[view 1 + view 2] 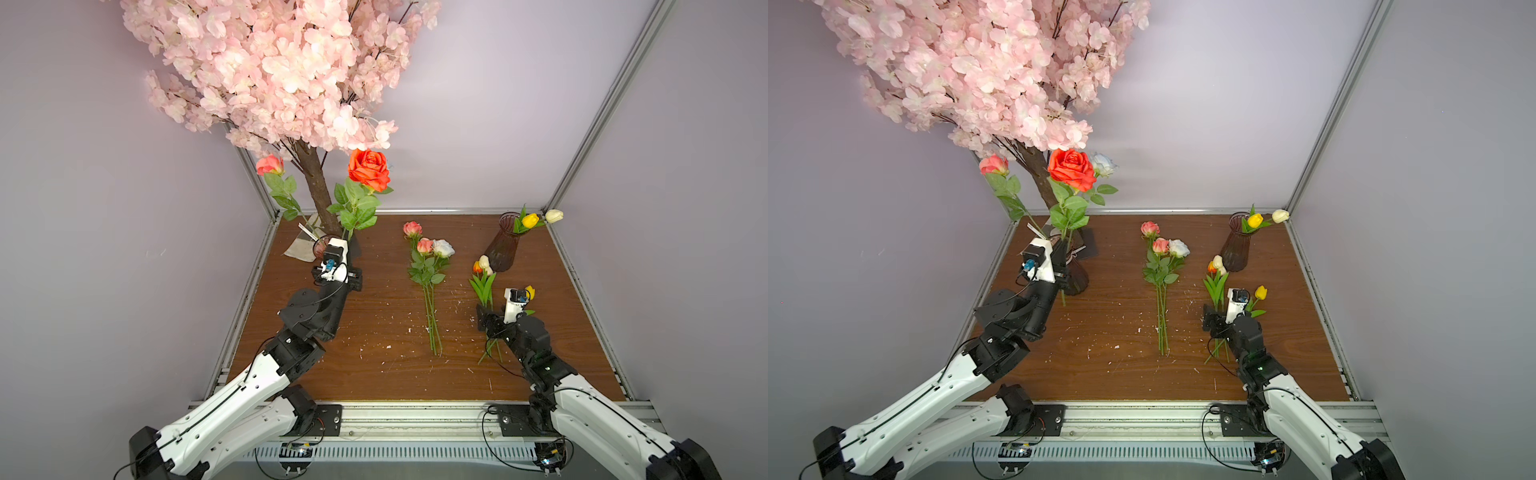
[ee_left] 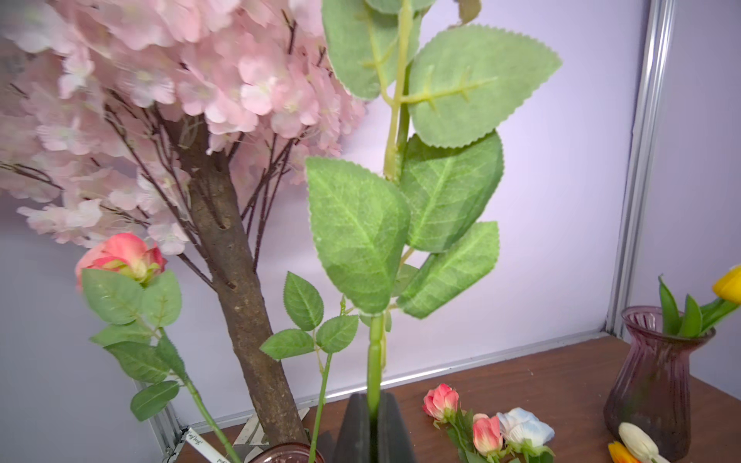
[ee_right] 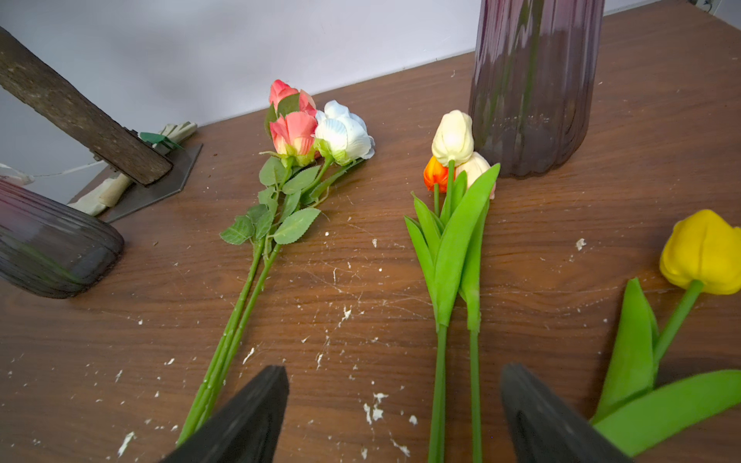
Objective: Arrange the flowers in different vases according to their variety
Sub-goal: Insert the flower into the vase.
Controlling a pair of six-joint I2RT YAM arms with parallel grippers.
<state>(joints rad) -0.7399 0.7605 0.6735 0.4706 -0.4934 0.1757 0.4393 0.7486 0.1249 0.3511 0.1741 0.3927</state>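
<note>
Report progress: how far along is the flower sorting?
Done: pink rose in left vase; yellow tulip and cream tulip in right vase. In hand: left gripper shut on red rose stem at the left vase; right gripper open over loose tulips. Left: those, plus three roses on table.

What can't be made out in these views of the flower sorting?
- left vase: in both top views the left gripper covers part of it; the left wrist view shows only its rim.
- red rose: its bloom is cut off by the left wrist view's edge.
- right vase: its mouth is cut off in the right wrist view.
- lying tulips: in both top views the right gripper covers part of their stems.
</note>
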